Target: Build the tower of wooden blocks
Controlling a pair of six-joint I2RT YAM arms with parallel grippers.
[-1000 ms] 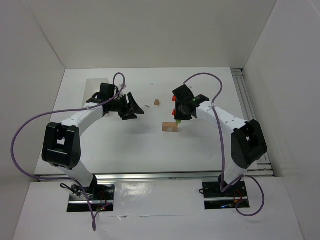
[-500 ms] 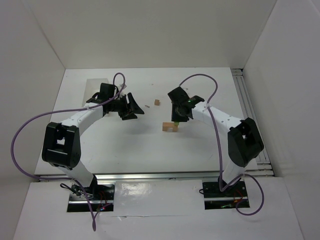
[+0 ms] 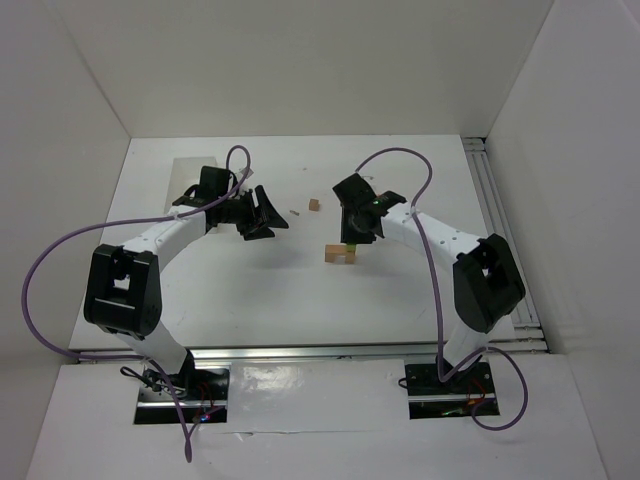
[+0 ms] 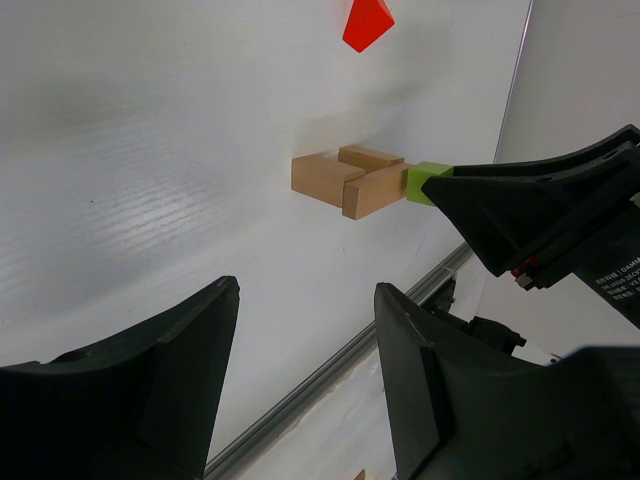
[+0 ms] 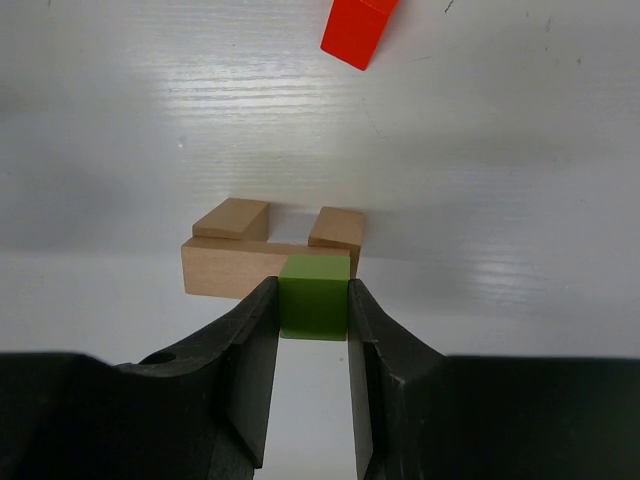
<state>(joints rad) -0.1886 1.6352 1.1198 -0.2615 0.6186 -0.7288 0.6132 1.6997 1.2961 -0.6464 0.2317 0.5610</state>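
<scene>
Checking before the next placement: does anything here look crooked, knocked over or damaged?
Nothing stands out. The tan blocks sit snugly together, the green block is gripped squarely by the right gripper, and the red block lies apart from them.

The tan blocks point(image 5: 230, 268) are bare wood, matt, with faint grain. The green block point(image 5: 314, 295) and the red block point(image 5: 356, 30), at the top of the right wrist view, wear smooth, even paint. The table point(image 5: 500, 150) is white and finely ribbed, with a soft sheen. The right gripper point(image 5: 313, 290) has fingers point(image 5: 245, 345) of matt black plastic. The rail point(image 4: 330, 375) is dull metal.
</scene>
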